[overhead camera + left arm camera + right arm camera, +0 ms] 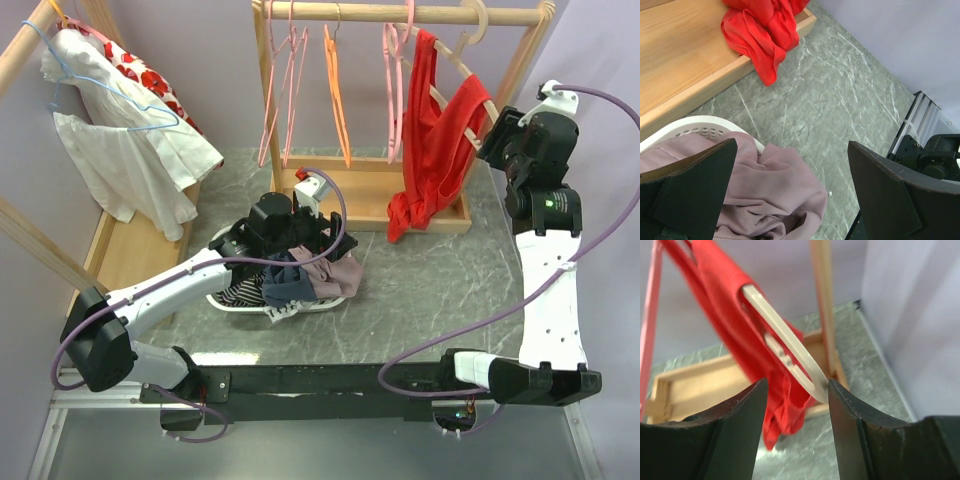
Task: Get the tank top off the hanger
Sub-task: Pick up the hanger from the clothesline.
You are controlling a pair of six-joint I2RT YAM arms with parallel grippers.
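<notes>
- A grey marbled table [430, 290] stood against pale lilac walls, with a wooden rack [400, 12] across its far side.
- The right gripper [797, 385] was raised beside the rack's right end. Its dark fingers [740, 430] stood partly apart, pinching nothing.
- The lower tip of a cream hanger [785, 342] lay in the gap between them, right against the inner edge of the right-hand finger. I could not tell whether it touched.
- The red tank top [725, 305] was on that hanger, draped over its arm and hanging down behind the fingers.
- From above, the hanger [468, 75] hung tilted at the right end of the rail, with the right gripper [495, 140] just beside it.
- The tank top [430, 140] fell from it in a long fold. Its lower end was bunched on the rack's wooden base [350, 190] and spilled over the front edge onto the table.
- The left gripper [790, 150] hovered low, its fingers [695, 195] spread wide with nothing between them.
- Beneath it lay a mauve cloth [775, 195], heaped over the rim of a white basket [695, 125].
- From above, the left gripper [330, 240] sat over the basket [235, 300], which was full of mixed clothes and stood near the middle of the table.
- Pink hangers [275, 90] and an orange hanger [335, 90] hung bare on the rail.
- A white garment [120, 150] hung on a second rack at the far left.
</notes>
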